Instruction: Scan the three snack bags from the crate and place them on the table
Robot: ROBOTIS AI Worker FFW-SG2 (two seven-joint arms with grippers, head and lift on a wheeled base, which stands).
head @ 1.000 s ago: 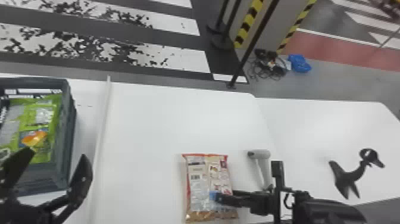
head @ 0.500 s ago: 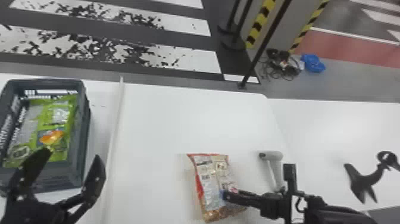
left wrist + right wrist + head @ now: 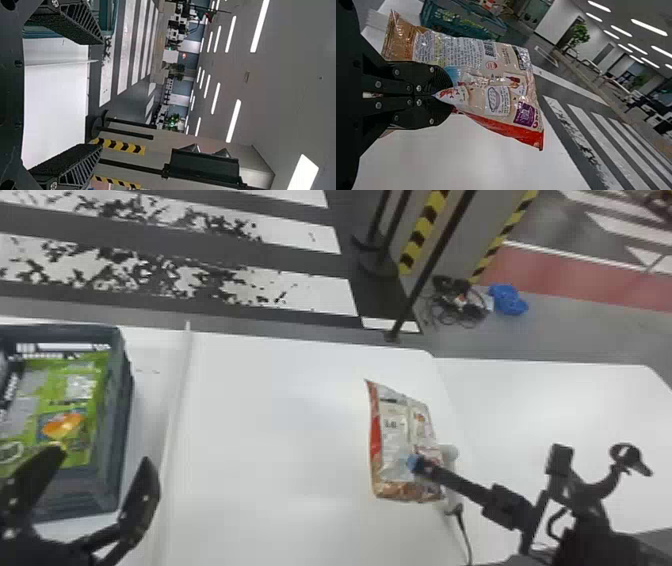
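My left gripper (image 3: 102,456) stands open over the near edge of the crate (image 3: 127,390), where green snack bags (image 3: 62,410) lie. In the left wrist view the fingers of this left gripper (image 3: 100,94) are wide apart with nothing between them. My right gripper (image 3: 415,465) holds a red-and-beige snack bag (image 3: 395,440) above the right part of the white table (image 3: 270,470). In the right wrist view that right gripper (image 3: 445,96) is pinched shut on the printed face of the bag (image 3: 474,49). A pale handheld scanner (image 3: 450,455) is partly hidden behind the bag.
A thin raised strip (image 3: 175,415) crosses the table beside the crate. The scanner's black cord (image 3: 464,535) runs toward the near edge. A curved black object (image 3: 625,462) is at the right, by my right arm. Barrier posts stand beyond the table.
My right gripper has carried the bag rightward and farther from me, turning it, so that it now overlaps the scanner. The left gripper has stayed open near the crate.
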